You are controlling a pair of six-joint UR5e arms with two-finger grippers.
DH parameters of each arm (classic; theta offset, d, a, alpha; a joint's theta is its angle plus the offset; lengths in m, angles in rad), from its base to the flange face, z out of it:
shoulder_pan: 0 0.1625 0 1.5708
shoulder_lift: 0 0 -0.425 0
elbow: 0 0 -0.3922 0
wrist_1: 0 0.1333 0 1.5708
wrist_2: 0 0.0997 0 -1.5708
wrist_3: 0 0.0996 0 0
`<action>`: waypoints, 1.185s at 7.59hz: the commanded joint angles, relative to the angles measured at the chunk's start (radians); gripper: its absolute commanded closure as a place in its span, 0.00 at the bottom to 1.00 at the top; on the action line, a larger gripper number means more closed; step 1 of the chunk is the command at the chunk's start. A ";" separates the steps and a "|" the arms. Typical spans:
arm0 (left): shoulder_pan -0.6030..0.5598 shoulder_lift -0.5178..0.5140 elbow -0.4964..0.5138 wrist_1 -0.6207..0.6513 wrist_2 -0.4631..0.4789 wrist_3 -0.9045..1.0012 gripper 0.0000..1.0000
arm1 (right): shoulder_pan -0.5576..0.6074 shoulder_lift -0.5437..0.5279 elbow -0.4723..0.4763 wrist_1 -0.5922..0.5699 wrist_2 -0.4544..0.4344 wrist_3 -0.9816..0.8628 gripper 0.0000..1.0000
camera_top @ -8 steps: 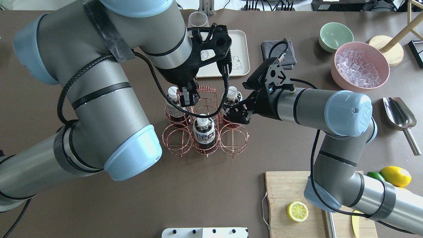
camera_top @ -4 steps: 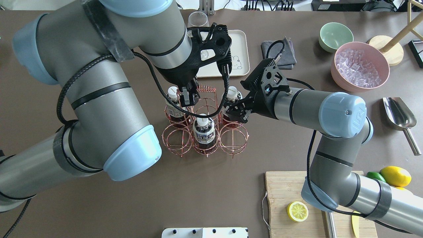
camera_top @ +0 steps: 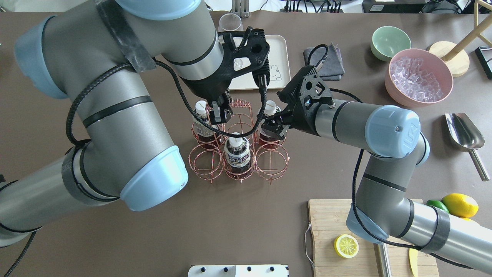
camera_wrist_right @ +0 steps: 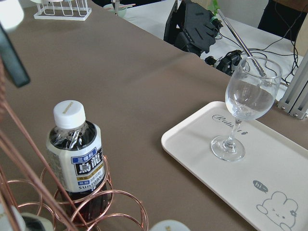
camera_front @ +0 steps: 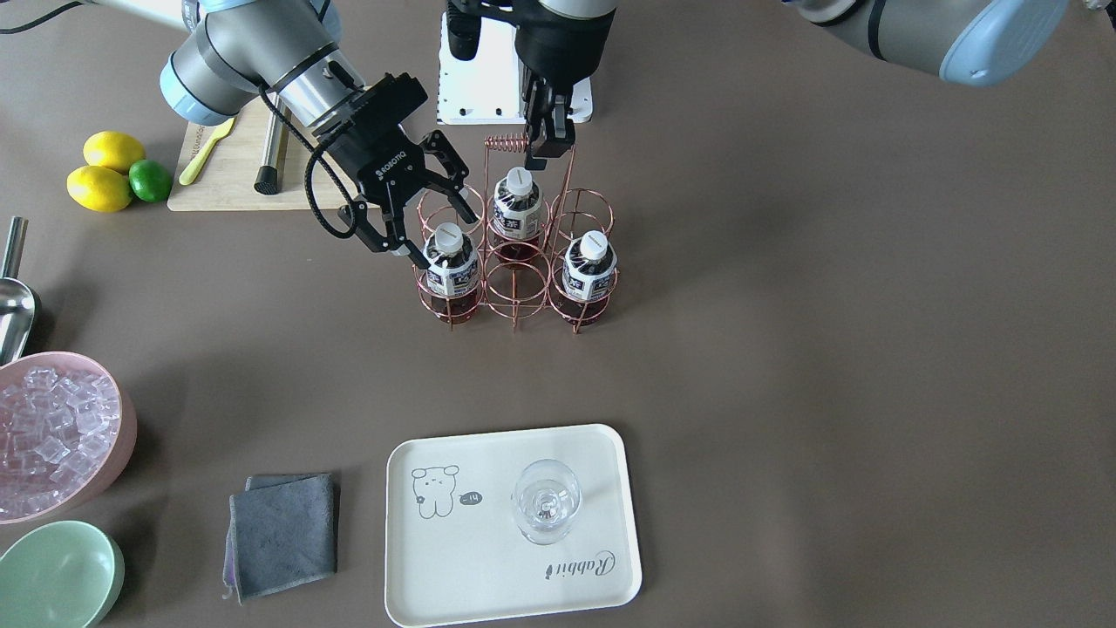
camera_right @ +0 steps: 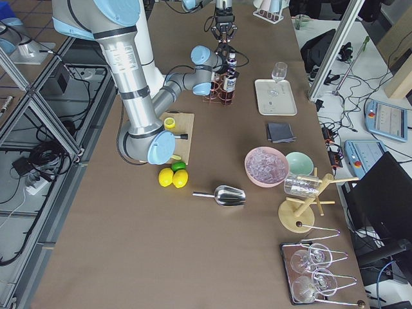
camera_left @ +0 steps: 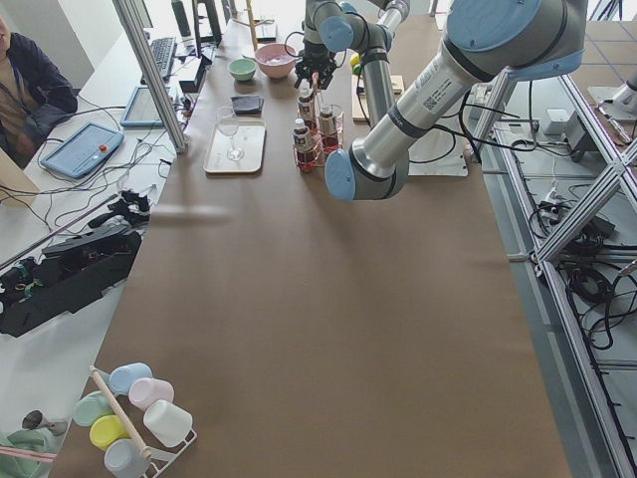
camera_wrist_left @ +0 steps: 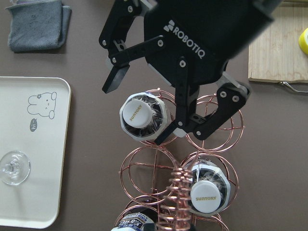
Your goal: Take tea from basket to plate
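Right gripper [camera_front: 438, 234] has edged onto the tea [camera_wrist_left: 141, 114], fingers spread either side; it stands upright, white-capped and dark brown, in the basket's [camera_front: 516, 292] right corner cell on the plate [camera_front: 475, 558] side. Your left gripper [camera_top: 219, 113] pinches the handle. Close off-centre and a finger could snag the wire ring, tilting the bottle.

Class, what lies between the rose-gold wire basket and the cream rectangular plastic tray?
Nothing: from basket to tray, only bare brown table, clearest in the exterior front-facing view.
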 commanded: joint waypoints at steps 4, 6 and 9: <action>-0.001 0.001 -0.002 0.000 0.000 0.000 1.00 | 0.063 0.027 0.050 -0.066 0.059 0.049 1.00; -0.001 0.001 0.000 -0.001 0.002 0.000 1.00 | 0.162 0.131 0.148 -0.318 0.183 0.077 1.00; -0.001 0.001 0.002 -0.001 0.003 0.000 1.00 | 0.340 0.276 0.144 -0.493 0.366 0.095 1.00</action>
